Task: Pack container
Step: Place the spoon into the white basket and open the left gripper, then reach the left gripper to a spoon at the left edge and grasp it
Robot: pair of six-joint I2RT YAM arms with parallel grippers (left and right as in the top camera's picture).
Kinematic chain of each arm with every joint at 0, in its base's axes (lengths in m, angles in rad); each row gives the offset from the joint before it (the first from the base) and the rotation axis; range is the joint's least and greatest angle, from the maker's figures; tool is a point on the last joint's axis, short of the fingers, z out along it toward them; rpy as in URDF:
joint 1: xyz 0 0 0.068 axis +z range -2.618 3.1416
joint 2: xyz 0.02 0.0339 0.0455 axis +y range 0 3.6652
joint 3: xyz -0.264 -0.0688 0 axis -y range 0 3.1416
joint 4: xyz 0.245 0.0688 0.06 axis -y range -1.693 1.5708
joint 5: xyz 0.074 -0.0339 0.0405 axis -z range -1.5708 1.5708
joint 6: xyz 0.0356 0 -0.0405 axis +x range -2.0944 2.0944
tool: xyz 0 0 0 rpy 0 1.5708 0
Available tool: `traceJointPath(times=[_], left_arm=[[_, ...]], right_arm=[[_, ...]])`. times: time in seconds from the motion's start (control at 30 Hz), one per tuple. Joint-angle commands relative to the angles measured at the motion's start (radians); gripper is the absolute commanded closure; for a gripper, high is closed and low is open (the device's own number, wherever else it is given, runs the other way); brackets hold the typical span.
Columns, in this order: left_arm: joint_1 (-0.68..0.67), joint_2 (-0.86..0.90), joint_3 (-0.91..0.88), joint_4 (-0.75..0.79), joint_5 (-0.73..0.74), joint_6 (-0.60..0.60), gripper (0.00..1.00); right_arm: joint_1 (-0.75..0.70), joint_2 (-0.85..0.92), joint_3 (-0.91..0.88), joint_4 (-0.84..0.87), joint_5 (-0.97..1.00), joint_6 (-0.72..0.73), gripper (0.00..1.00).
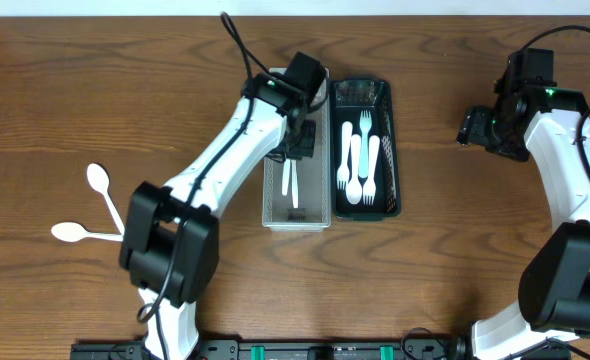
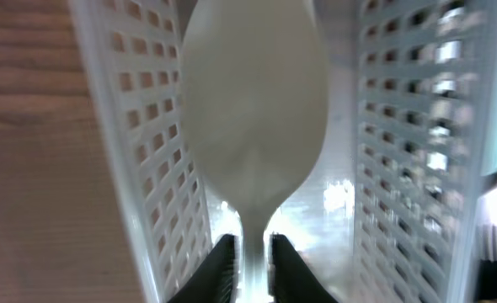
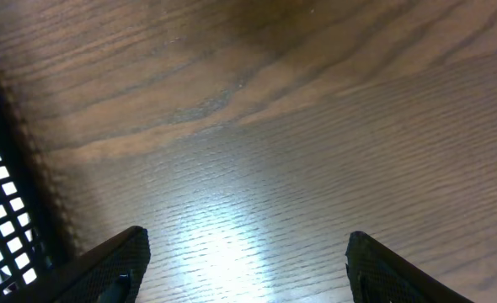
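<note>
- The left gripper (image 2: 253, 268) has its fingers nearly closed, pinching the thin neck of a white spoon (image 2: 253, 109).
- The spoon hangs low inside the white basket (image 2: 143, 168), between its mesh walls.
- Risk: with so narrow a hold the spoon could twist and snag the mesh on release.
- The right gripper (image 3: 247, 265) is spread wide and empty, over the table on the right.

setting: robotics lab bench | cues: left arm (image 1: 225, 150), right arm (image 1: 567, 170), wood table (image 1: 75, 80), black cable (image 1: 237, 40)
</note>
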Motion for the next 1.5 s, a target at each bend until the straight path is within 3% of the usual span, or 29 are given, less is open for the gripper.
traceJointPath(times=[0.0, 0.13, 0.27, 0.4, 0.47, 0.57, 0.77, 0.97, 1.27, 1.47], left_arm=[[-0.002, 0.014, 0.0, -0.003, -0.018, -0.011, 0.75], [0.005, -0.025, 0.005, -0.003, -0.02, 0.027, 0.58], [0.031, -0.102, 0.008, -0.036, -0.115, 0.044, 0.57], [0.115, -0.224, 0.008, -0.106, -0.238, -0.066, 0.56], [0.196, -0.285, 0.008, -0.136, -0.244, -0.126, 0.55], [0.357, -0.354, 0.007, -0.181, -0.237, -0.233, 0.4], [0.689, -0.369, -0.006, -0.213, -0.147, -0.251, 0.26], [0.873, -0.331, -0.11, -0.138, -0.106, -0.199, 0.23], [0.911, -0.217, -0.354, 0.093, -0.077, -0.145, 0.22], [0.946, -0.125, -0.385, 0.142, -0.066, -0.105, 0.22]], right_arm=[[-0.006, -0.001, -0.002, -0.002, -0.008, -0.01, 0.22], [-0.006, -0.001, -0.002, -0.002, -0.008, -0.01, 0.22], [-0.006, -0.001, -0.002, -0.001, -0.007, -0.01, 0.21], [-0.006, -0.001, -0.002, -0.001, -0.007, -0.011, 0.21], [-0.006, -0.001, -0.002, -0.001, -0.007, -0.011, 0.21], [-0.006, -0.001, -0.002, -0.002, -0.007, -0.011, 0.21], [-0.006, -0.001, -0.002, -0.005, -0.007, -0.011, 0.21], [-0.006, -0.001, -0.002, -0.005, -0.007, -0.01, 0.21], [-0.006, -0.001, -0.002, -0.004, -0.007, -0.029, 0.21], [-0.006, -0.001, -0.002, -0.008, -0.007, -0.029, 0.21]])
